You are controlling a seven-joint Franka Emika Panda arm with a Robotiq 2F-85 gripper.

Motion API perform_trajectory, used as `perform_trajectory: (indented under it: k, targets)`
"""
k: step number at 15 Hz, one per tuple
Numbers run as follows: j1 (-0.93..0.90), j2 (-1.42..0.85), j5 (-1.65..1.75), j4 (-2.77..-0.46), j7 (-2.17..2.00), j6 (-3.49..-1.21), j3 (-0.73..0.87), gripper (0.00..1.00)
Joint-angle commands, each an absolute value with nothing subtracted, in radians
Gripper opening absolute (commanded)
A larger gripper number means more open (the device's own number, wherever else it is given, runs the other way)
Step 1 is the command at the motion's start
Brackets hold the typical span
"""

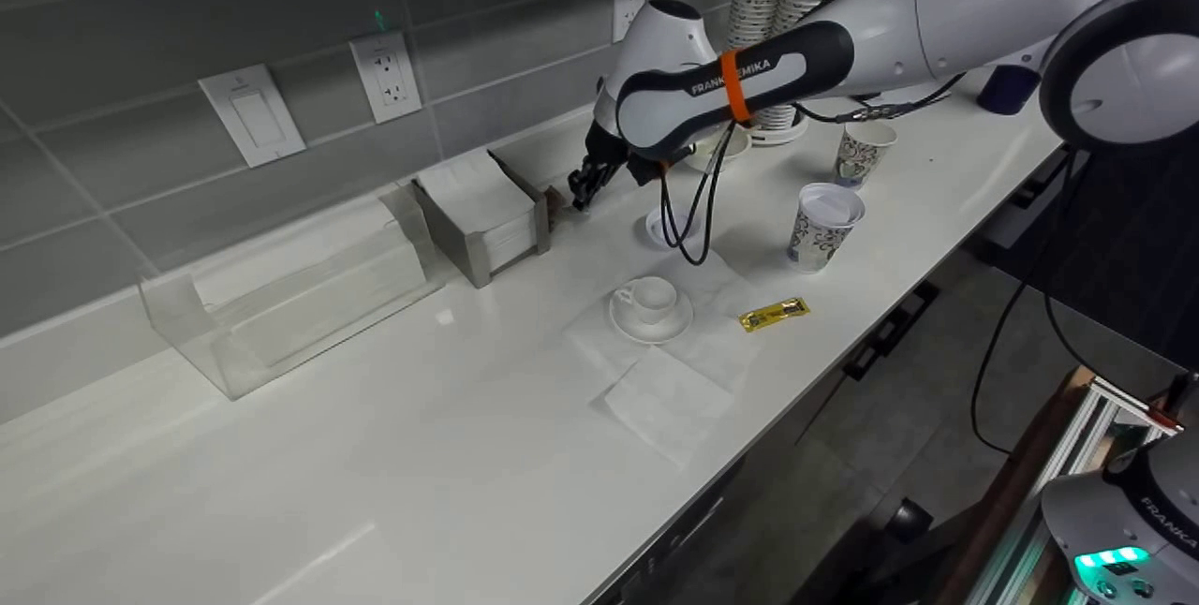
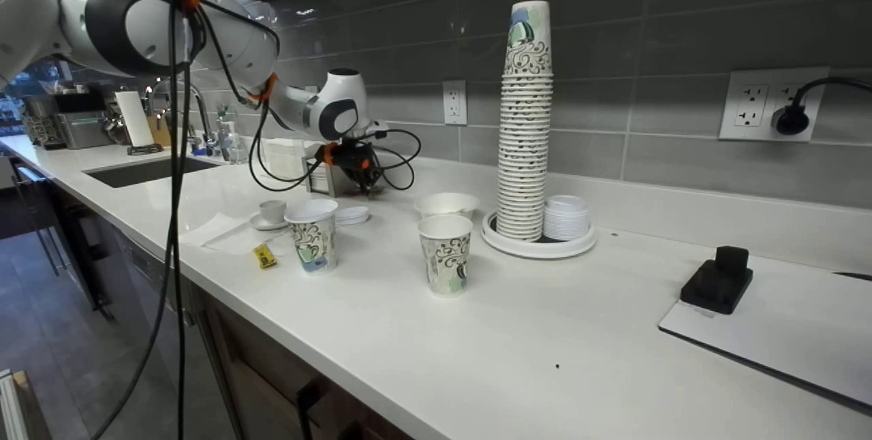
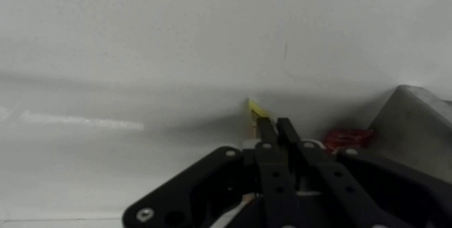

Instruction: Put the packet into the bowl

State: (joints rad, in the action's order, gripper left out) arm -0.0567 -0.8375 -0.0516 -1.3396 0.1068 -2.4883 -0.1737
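Black two-finger tool [image 3: 273,120], nearly closed, grasp undeterminable, is stationed at yellow-tipped packet [image 3: 257,110], pick-up presumed; secure grip, then carriage to white round shallow bowl [image 2: 446,203], judged required.

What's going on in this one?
A robot gripper is low beside the napkin holder, its fingers drawn together at a yellow-tipped item, perhaps meant for the white bowl. Whether it is actually pinched isn't clear. The white bowl stands apart on the counter, and a yellow packet lies near the saucer, out of the gripper's grasp.
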Motion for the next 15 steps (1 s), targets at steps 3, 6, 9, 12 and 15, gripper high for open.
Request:
perform_trajectory:
  k: [3,6,9,12,15]
  targets:
    - [-0.061,-0.783,-0.07,-1.375,0.113,-2.469,-0.173,0.0]
    - [-0.052,-0.629,-0.078,-1.5,0.071,-2.555,-0.162,0.0]
    - [-0.058,-0.495,-0.056,-1.599,-0.03,-2.599,-0.091,0.0]
    - [-0.067,-0.363,-0.006,-1.72,-0.157,-2.594,0.019,0.0]
    - [-0.064,-0.295,0.065,-1.814,-0.273,-2.598,0.118,0.0]
